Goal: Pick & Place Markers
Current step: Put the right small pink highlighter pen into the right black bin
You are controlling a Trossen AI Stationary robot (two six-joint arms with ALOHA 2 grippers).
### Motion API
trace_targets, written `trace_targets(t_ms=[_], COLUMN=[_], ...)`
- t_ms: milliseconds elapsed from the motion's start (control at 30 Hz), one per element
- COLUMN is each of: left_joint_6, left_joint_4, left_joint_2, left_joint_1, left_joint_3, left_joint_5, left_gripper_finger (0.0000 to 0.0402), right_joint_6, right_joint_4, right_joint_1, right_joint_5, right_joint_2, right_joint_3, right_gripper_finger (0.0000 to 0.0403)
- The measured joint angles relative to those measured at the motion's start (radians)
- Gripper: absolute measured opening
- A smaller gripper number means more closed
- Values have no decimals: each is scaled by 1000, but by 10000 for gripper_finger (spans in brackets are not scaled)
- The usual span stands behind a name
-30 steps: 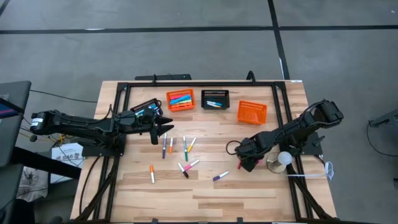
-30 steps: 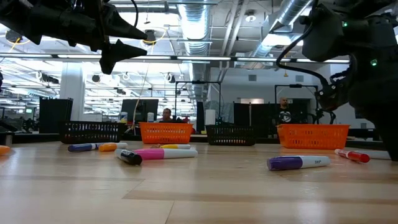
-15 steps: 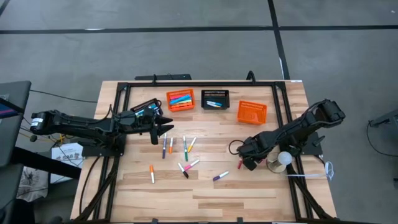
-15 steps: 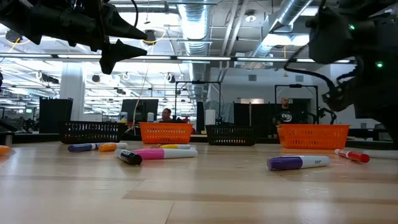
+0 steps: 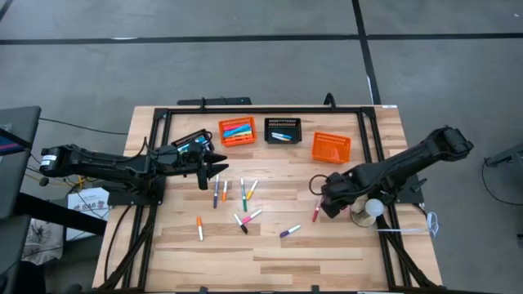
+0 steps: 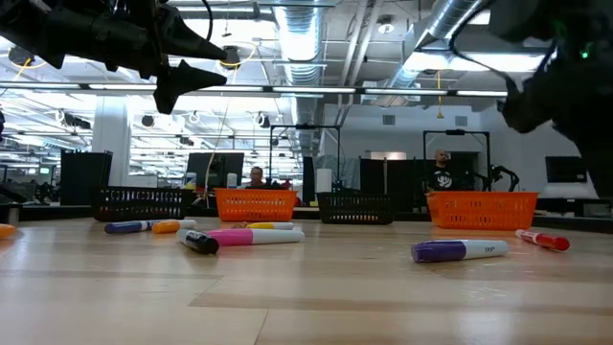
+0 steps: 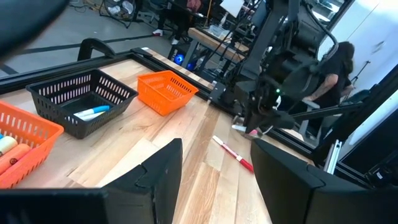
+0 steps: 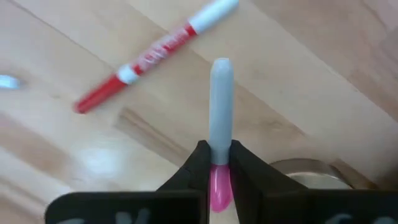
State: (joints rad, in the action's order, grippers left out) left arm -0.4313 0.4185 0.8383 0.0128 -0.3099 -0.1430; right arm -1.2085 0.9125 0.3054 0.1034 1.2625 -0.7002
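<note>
The right gripper (image 8: 216, 163) is closed tight on a pink marker (image 8: 219, 118) with a grey-white barrel, the pen sticking out forward between the two fingers (image 8: 194, 163). In the high view this gripper (image 5: 327, 202) hangs above the right part of the wooden table (image 5: 270, 253), close to a small round white object (image 5: 373, 207). Just beside it on the wood lies a red marker (image 5: 316, 211), seen from the wrist as a red pen with a white end (image 8: 158, 53).

The left gripper (image 5: 219, 169) hovers above the left-centre of the table with its fingers (image 7: 160, 174) spread apart and nothing between them.

A loose group of markers (image 5: 243, 196) lies in the middle of the table, with an orange marker (image 5: 199, 227) and a purple marker (image 5: 289, 232) nearer the front edge.

Along the back stand an orange basket (image 5: 237, 131) holding several markers, a black basket (image 5: 283, 130) holding a light blue one, and another orange basket (image 5: 331, 147).
</note>
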Motion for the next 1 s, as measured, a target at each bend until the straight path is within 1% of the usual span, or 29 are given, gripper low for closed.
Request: trace_targets(t_ms=[167,333,467,567,667,833,900,1000], left_joint_6=[0,0,0,0,0,0,0,0], left_joint_4=[2,4,10,10,10,10,10,10], left_joint_2=[0,0,0,0,0,0,0,0], left_joint_1=[0,0,0,0,0,0,0,0], left_joint_3=[0,0,0,0,0,0,0,0], left_joint_5=[0,0,0,0,-1,-1,-1,-1], left_gripper_finger=[190,190,190,190,190,190,190,190], right_joint_6=[-47,-45,17,109,221,349,378,415], right_joint_4=[-39,-148,-278,-391,-510,-681,-722,-734], right_joint_1=[0,-12,-60,-116,-178,-286,-322,-368], right_joint_5=[-55,-124,-150,-155,-115,38,84,117], right_joint_2=[-104,-192,-229,-230,-228,-228,-228,-228], right_joint_3=[0,-1,-2,-2,-2,-3,-3,-3], right_gripper_finger=[28,23,28,27,24,28,29,25])
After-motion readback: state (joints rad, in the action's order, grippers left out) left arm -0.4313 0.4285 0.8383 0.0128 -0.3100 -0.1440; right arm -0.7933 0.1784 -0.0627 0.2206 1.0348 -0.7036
